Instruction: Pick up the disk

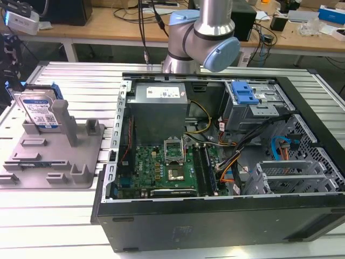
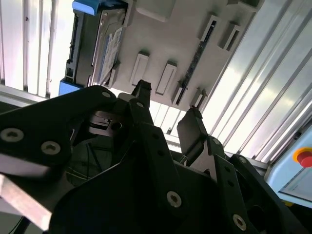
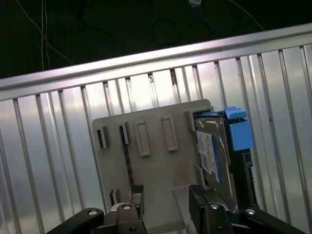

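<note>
The disk (image 1: pixel 38 110) is a silver hard drive with a white-and-blue label and blue side rails. It stands on edge at the far end of the grey plastic holder (image 1: pixel 54 156), at the exterior view's left. Both wrist views look down on the disk (image 2: pixel 105 44) (image 3: pixel 214 151) and the holder (image 2: pixel 180 39) (image 3: pixel 151 161). My gripper (image 2: pixel 165 109) (image 3: pixel 167 195) hangs above the holder, close to the disk. It is open, and its black fingertips (image 3: pixel 137 192) have nothing between them. The arm (image 1: pixel 202 32) rises behind the computer case.
An open computer case (image 1: pixel 215 162) lies to the right of the holder, with a motherboard, cables and a metal drive cage with a blue latch (image 1: pixel 245 97). Everything rests on a ribbed aluminium table (image 1: pixel 70 81). A red button (image 2: pixel 304 158) sits off to one side.
</note>
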You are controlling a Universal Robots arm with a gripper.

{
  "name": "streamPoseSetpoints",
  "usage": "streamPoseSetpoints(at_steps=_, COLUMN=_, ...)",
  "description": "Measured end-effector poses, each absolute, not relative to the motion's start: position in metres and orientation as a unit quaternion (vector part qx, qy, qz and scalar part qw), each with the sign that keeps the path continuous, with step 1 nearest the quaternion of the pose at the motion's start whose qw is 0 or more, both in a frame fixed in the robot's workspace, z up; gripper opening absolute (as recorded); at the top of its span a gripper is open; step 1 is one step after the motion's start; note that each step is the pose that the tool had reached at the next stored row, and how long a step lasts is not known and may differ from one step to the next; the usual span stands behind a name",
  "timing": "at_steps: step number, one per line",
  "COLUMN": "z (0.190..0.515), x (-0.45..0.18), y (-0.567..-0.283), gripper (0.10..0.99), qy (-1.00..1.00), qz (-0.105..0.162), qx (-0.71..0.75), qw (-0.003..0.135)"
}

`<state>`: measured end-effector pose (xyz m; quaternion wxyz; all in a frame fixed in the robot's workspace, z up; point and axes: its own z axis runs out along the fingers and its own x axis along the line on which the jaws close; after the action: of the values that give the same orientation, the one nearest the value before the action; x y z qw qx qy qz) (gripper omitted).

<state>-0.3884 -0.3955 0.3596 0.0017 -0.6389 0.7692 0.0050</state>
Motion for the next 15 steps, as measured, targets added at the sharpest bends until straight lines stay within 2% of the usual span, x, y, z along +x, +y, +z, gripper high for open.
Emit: streamPoseSetpoints(at_steps=15, z=0.357, x=-0.392, y=-0.347, gripper=0.498, qy=0.741, qz=0.004, qx=-0.671, qw=0.001)
